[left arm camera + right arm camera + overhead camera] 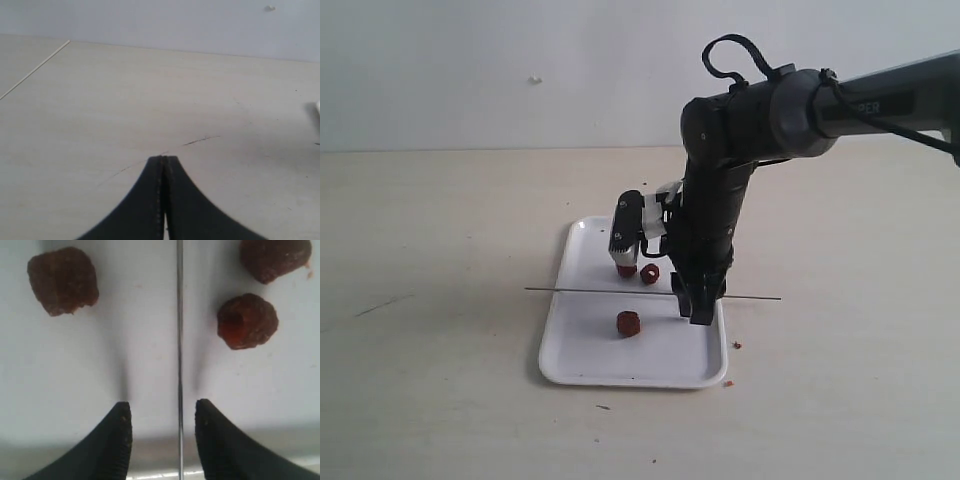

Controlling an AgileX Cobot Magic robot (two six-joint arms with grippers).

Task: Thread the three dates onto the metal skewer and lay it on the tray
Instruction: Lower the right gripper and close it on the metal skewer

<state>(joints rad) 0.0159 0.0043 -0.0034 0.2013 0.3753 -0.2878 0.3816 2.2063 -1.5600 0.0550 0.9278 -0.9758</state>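
Note:
The white tray (pixel 582 352) lies mid-table. The thin metal skewer (pixel 570 291) rests across it, both ends sticking out past the rim. Three dates lie loose on the tray: one (pixel 628 323) in front of the skewer, two (pixel 649 273) (pixel 626 268) behind it. My right gripper (pixel 698 305) points down at the skewer near the tray's right side. In the right wrist view it (pixel 160 407) is open, and the skewer (pixel 179 340) runs between its fingers untouched, with dates (pixel 63 280) (pixel 247 321) (pixel 275 257) on either side. My left gripper (pixel 164 159) is shut and empty above bare table.
Reddish crumbs (pixel 737 345) (pixel 727 383) lie on the table by the tray's right front corner. A dark scratch (pixel 200 140) marks the tabletop ahead of the left gripper. The tray's edge (pixel 318 107) just shows in the left wrist view.

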